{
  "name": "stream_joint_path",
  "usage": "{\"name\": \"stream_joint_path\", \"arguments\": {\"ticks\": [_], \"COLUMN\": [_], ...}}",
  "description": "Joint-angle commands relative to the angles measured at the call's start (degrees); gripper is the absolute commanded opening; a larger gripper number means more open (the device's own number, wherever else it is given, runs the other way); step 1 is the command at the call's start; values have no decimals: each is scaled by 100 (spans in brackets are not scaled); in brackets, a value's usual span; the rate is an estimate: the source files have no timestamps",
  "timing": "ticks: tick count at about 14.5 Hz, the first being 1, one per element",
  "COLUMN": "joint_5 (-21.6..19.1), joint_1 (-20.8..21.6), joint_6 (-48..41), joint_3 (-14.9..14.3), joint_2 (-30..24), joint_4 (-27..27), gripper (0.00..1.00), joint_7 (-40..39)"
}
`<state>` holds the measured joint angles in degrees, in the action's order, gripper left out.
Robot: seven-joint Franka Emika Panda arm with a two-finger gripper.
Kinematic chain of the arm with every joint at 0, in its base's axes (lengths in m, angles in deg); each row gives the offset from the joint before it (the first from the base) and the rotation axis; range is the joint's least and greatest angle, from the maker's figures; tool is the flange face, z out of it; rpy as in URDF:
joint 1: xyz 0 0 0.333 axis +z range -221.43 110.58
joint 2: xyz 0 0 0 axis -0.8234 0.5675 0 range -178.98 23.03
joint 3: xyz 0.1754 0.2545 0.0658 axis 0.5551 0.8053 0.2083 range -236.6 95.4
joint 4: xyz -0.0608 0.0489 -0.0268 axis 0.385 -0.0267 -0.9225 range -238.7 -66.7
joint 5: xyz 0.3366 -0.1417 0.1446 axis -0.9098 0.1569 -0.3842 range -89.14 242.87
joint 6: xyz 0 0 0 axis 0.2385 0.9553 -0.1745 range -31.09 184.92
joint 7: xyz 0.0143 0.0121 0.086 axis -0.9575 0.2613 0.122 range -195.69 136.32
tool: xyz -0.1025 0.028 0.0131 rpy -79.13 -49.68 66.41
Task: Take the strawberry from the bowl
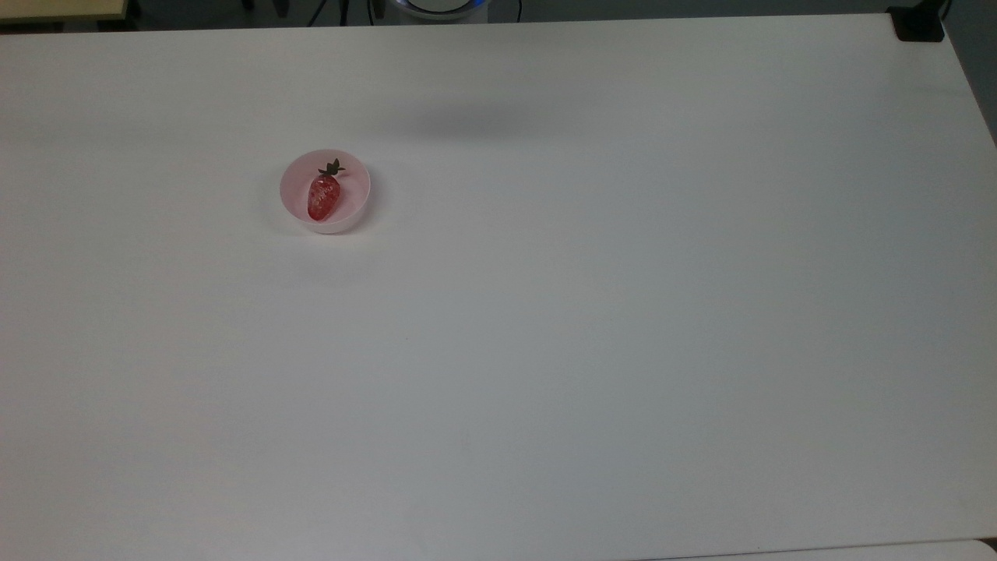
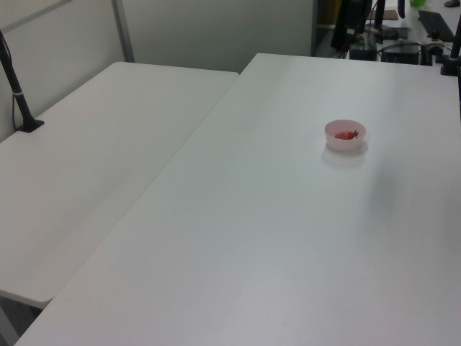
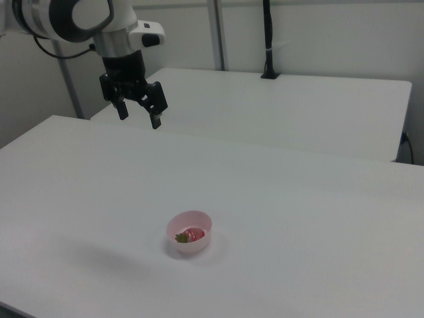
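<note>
Wide white counter up front, filling nearly all of the top view. Up in the upper left of the top view sits the bowl, small, round, pale pink, standing upright on the counter. Inside it lies the strawberry, glossy red with pale speckles, on its side, its dark green leafy top pointing to the upper rim of the bowl.

Over to the left view: the bowl sits right of centre in the upper half of the frame, and the strawberry is a red spot inside it. A second white table butts along the counter on the left view's left, with a black post clamped at its far left edge.

Now the right view: bowl below centre, strawberry lying in it with the leaves toward the right view's left. The gripper hangs in the upper left of the frame, high above the counter and well apart from the bowl, on the white arm. Its jaws point down, spread wide, holding nothing.
</note>
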<state>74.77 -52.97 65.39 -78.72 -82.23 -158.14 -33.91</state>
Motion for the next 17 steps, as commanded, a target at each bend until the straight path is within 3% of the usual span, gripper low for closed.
{"name": "stream_joint_path", "arguments": {"ticks": [1,13,17], "joint_5": [77,42,243], "joint_1": [-34,-157,-359], "joint_6": [6,7,94], "joint_3": [74,12,3], "joint_2": [-49,-67,47], "joint_4": [-36,-27,-334], "gripper": [100,100,100], "joint_7": [124,-42,-1457]}}
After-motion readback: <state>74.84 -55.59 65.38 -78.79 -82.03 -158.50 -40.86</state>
